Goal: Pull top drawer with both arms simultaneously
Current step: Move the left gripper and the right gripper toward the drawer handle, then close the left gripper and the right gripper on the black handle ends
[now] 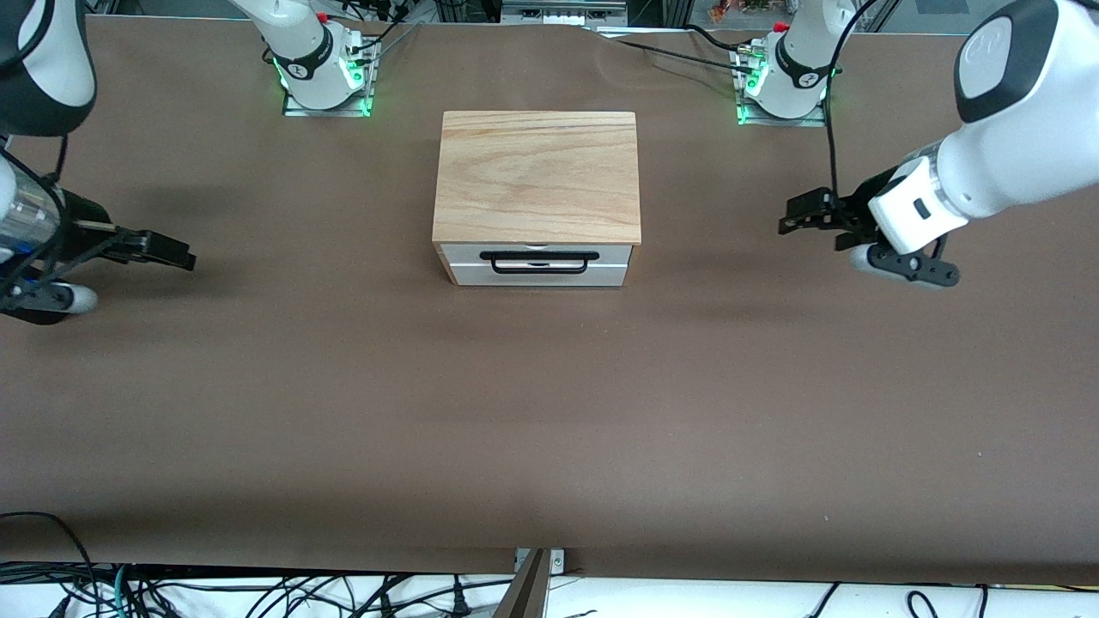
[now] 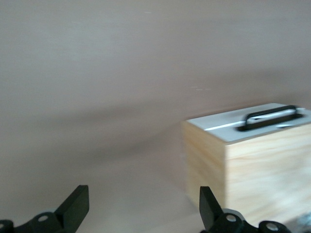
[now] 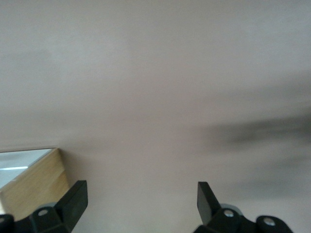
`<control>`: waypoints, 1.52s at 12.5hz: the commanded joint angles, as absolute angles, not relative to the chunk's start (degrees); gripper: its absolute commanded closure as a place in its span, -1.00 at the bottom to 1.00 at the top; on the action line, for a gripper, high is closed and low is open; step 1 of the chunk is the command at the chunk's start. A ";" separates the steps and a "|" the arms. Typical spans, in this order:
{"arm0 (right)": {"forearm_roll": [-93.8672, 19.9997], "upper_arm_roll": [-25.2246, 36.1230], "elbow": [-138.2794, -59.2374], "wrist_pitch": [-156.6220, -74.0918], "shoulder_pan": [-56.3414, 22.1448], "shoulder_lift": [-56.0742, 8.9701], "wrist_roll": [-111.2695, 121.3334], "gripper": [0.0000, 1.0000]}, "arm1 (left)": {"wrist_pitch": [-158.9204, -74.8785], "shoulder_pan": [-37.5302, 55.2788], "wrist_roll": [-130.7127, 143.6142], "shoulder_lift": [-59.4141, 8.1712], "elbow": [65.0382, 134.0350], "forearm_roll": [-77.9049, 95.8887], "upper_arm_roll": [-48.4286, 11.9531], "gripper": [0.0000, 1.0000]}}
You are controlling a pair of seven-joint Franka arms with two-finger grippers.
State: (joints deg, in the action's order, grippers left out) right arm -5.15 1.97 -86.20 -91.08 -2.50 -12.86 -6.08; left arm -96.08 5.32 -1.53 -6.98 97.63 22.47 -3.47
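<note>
Top drawer (image 1: 539, 265): closed in the wooden box (image 1: 538, 176) mid-table, handle (image 1: 539, 262) facing the front camera.
Left gripper (image 1: 786, 216): jaws released, above the table (image 1: 549, 412), well apart from the box.
Right gripper (image 1: 185, 256): likewise spread, empty.
Advice: each should grip its own handle end, then pull evenly together.

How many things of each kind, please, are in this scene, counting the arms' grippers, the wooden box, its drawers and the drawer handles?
Grippers: 2, the left gripper and the right gripper, both open over bare table.
Wooden boxes: 1, the box.
Drawers showing: 2, the top drawer and the one below it, both closed.
Handles: 1, the black bar handle.
Total: 6.
</note>
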 commanded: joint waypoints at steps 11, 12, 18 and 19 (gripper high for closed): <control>-47.95 2.20 -93.41 -88.33 -0.18 -26.35 18.06 -1.00 | -100.55 10.72 -44.25 -37.60 94.30 76.18 -3.60 -1.00; -52.16 2.20 -95.43 -88.07 0.09 -27.59 23.24 -1.00 | -100.55 11.16 -48.30 -39.01 95.09 79.68 -3.86 -1.00; -70.81 1.76 -106.33 -88.15 -1.57 -33.30 46.29 -1.00 | -100.55 14.94 -58.88 -39.20 106.25 95.80 -5.01 -0.69; -74.41 1.76 -108.17 -88.42 -3.24 -33.48 48.06 -1.00 | -100.55 15.03 -58.97 -39.20 106.96 95.89 -5.18 -0.41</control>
State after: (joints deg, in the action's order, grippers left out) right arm -69.28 1.99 -104.94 -88.47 -1.35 -33.67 44.12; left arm -100.58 15.13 -56.71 -40.57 104.70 94.05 -5.06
